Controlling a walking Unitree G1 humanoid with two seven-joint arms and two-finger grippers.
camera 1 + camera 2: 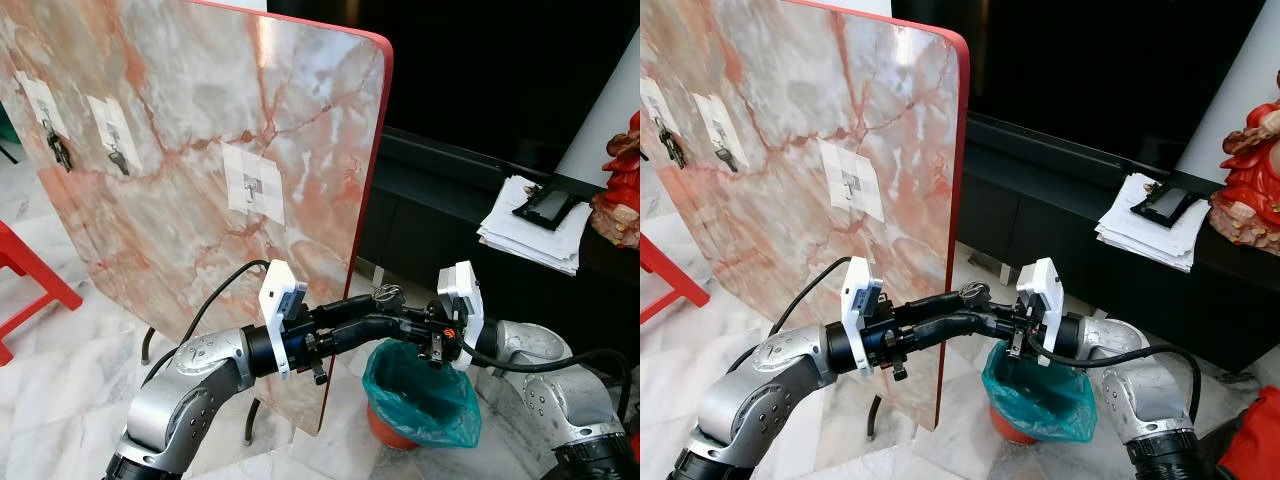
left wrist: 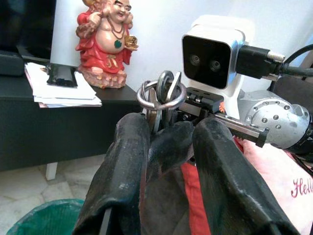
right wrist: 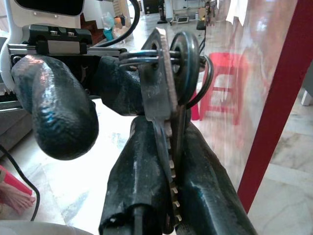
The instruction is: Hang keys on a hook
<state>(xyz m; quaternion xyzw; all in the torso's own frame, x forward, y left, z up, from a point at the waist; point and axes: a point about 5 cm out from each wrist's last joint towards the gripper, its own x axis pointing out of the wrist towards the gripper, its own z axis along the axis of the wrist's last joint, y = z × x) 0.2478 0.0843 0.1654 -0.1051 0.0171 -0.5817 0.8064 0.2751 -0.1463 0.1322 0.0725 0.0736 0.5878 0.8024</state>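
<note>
A bunch of keys (image 1: 388, 294) on a metal ring hangs between my two grippers, which meet tip to tip in front of the marble board (image 1: 180, 230). My right gripper (image 3: 168, 129) is shut on the key blades, with the ring (image 3: 176, 58) standing above its fingers. My left gripper (image 2: 171, 125) is open, its fingers straddling the right gripper's tips and the keys (image 2: 161, 95). An empty hook (image 1: 250, 187) on a white pad sits on the board, above and left of the grippers. Two hooks farther left each hold keys (image 1: 57, 148) (image 1: 117, 158).
The board's red edge (image 1: 365, 200) runs just behind the grippers. An orange bin with a green bag (image 1: 420, 395) stands below them. A red stool (image 1: 30, 280) is at the left. A black cabinet (image 1: 450, 210) carries papers (image 1: 530, 230) and a red figurine (image 1: 622, 180).
</note>
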